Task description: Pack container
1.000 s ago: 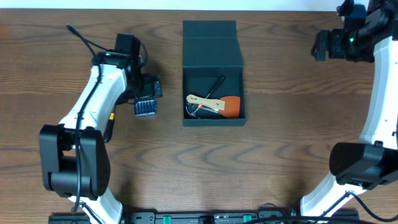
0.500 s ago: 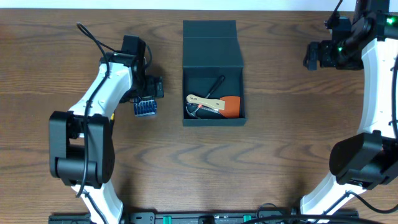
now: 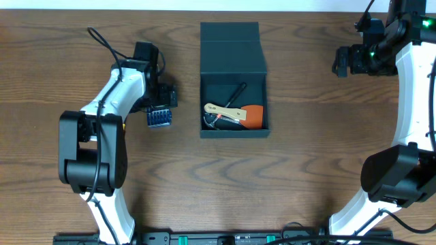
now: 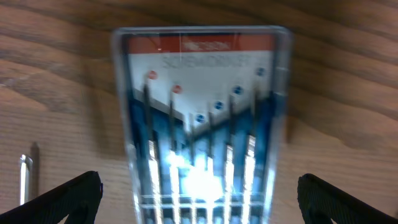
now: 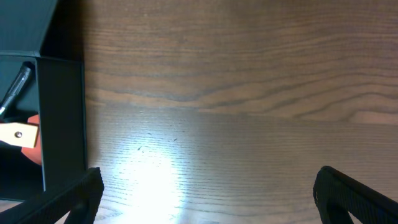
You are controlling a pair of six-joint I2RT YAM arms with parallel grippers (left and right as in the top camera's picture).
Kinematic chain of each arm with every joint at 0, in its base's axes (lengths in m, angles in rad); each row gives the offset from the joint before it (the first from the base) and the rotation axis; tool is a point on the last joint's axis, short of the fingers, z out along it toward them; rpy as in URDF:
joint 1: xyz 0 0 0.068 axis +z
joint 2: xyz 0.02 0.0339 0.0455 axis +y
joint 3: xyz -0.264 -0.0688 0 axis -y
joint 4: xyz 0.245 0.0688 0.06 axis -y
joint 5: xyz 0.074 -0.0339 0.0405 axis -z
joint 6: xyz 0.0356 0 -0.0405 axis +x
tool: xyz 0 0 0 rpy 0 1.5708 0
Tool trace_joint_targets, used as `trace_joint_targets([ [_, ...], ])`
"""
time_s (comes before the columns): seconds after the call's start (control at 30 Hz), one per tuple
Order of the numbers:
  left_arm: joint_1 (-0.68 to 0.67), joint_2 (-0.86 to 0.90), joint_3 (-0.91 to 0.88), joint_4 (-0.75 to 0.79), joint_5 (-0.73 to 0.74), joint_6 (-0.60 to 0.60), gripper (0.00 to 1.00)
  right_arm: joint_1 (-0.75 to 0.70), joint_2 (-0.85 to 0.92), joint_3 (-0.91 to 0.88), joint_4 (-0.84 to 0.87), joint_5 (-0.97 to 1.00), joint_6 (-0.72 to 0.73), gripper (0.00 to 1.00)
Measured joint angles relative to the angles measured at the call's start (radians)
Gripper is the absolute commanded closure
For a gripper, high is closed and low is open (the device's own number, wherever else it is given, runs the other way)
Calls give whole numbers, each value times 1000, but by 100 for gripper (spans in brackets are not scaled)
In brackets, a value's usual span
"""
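Even bright overhead view, soft shadows, lamp glare on table [image 5: 155, 180] in right wrist view, screwdriver case [image 4: 199, 124] blurred in left wrist view

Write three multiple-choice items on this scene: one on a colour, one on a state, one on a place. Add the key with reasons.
1. What colour is the container?
A. white
B. dark teal-black
C. red

2. How is its lid?
A. shut
B. taken off, lying apart
C. open, folded back

3. Where is the screwdriver-bit case?
A. in the container
B. on the lid
C. on the table, apart from the container, by the left gripper

Key:
1. B: walls and flap are both dark teal-black.
2. C: the tools inside show, and the flap lies back, joined to the box.
3. C: bare wood separates case and container.
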Motion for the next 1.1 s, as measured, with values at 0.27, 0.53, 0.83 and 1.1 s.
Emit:
trace_joint_targets([
  [0.27, 19, 14, 0, 24, -2, -2, 1, 0, 0, 0, 5, 0, -3, 1],
  [0.53, 18, 22, 0, 29, -2, -2, 1, 0, 0, 0, 11, 0, -3, 1],
  [0.83, 6, 35, 0, 30, -2, -36, 1, 0, 0, 0, 16, 0, -3, 1],
  [1.1, 4, 46, 2, 30, -8, -50, 1, 0, 0, 0, 16, 0, -3, 1],
])
